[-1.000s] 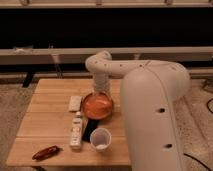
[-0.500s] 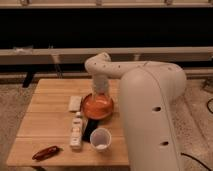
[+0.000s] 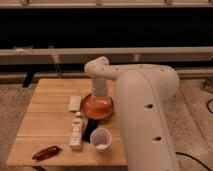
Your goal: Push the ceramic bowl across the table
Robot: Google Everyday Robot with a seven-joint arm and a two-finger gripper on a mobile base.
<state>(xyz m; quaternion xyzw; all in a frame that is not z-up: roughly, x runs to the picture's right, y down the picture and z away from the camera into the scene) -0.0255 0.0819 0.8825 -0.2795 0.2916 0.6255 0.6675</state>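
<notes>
The ceramic bowl [image 3: 97, 106] is orange-red and glossy and sits on the light wooden table [image 3: 50, 107] right of its middle. My white arm comes in from the right and bends down over the bowl. The gripper [image 3: 100, 95] hangs at the bowl's far inner side, its lower end in or against the bowl. The arm's large white body hides the table's right part.
A small whitish cup [image 3: 100, 138] stands in front of the bowl beside a dark object [image 3: 89, 129]. A white bottle [image 3: 76, 131] lies left of it, a pale block [image 3: 75, 103] left of the bowl, a red-brown object [image 3: 46, 152] at the front left corner.
The bowl has hardly shifted and the gripper has moved down a little; no clear change in the other objects.
</notes>
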